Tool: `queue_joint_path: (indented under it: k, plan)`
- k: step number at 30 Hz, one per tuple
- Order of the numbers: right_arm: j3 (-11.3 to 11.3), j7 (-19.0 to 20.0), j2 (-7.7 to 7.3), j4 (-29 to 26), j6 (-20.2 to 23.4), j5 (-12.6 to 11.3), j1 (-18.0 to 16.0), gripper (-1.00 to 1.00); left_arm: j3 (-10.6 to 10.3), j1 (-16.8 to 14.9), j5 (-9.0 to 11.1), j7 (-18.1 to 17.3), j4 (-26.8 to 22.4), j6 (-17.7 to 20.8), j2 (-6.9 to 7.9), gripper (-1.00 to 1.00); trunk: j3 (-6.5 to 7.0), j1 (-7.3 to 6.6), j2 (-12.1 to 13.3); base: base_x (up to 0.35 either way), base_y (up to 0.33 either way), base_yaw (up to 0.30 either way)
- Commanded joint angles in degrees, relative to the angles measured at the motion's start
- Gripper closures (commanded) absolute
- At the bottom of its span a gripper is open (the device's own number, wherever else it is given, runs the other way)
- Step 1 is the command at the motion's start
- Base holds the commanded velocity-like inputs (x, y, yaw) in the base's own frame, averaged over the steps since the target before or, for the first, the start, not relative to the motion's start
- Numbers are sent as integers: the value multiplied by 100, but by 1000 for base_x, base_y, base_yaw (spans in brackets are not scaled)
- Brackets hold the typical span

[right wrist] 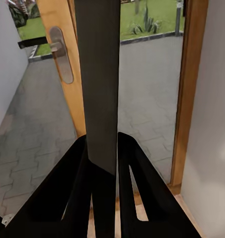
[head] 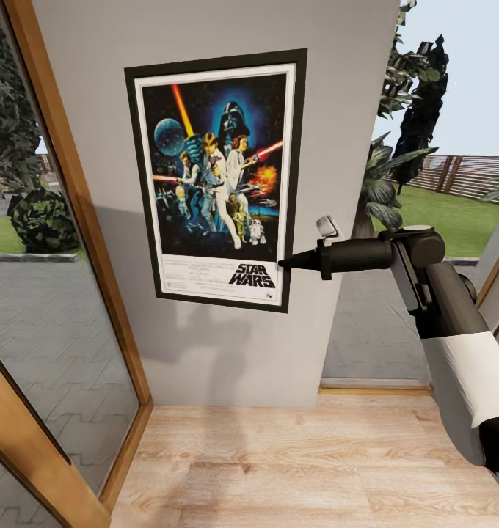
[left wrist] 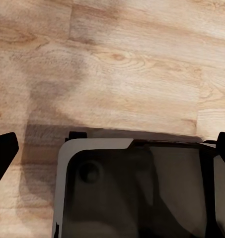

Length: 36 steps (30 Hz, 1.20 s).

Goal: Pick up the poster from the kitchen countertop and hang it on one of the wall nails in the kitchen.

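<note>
We see poster [head: 219,180] upright, flat against grey wall [head: 352,110]. Right pincer [head: 288,262] at poster's 4 o'clock edge, fingers [right wrist: 67,193] clamped on frame. Left pincer [left wrist: 112,148] over wood floor [left wrist: 122,64], fingers apart.

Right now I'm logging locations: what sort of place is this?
Probably a house interior beside glazed garden doors: a grey wall bearing the poster, pale wood floor, and wood-framed glass looking onto paving and lawn.
</note>
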Motion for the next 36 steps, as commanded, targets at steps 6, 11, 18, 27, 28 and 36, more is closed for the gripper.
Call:
queue_joint_path:
  k: [6, 11, 18, 27, 28, 36]
  plan:
    - [4, -10, -6, 6, 52, -29, -6, 100, 34, -1, -5, -41, -6, 5, -3, -100, -12, 4, -12, 0, 0, 0]
    - [-85, -9, -6, 13, 54, -29, -6, 100, 34, -1, -5, -41, -6, 3, -3, -100, -12, 4, -12, 0, 0, 0]
    - [-157, -9, -6, 10, 53, -35, -6, 100, 31, -1, -5, -41, -6, 4, -3, -100, -12, 4, -12, 0, 0, 0]
    - [-169, -10, -6, 9, 59, -28, -6, 100, 33, -1, -5, -41, -6, 4, -3, -100, -12, 4, -12, 0, 0, 0]
    - [-167, -9, -7, 9, 60, -28, -6, 100, 34, -1, -5, -41, -6, 3, -3, -100, -12, 4, -12, 0, 0, 0]
    - [-171, -11, -6, 8, 60, -27, -6, 100, 35, -1, -5, -41, -6, 8, -3, -100, -12, 4, -12, 57, 0, 0]
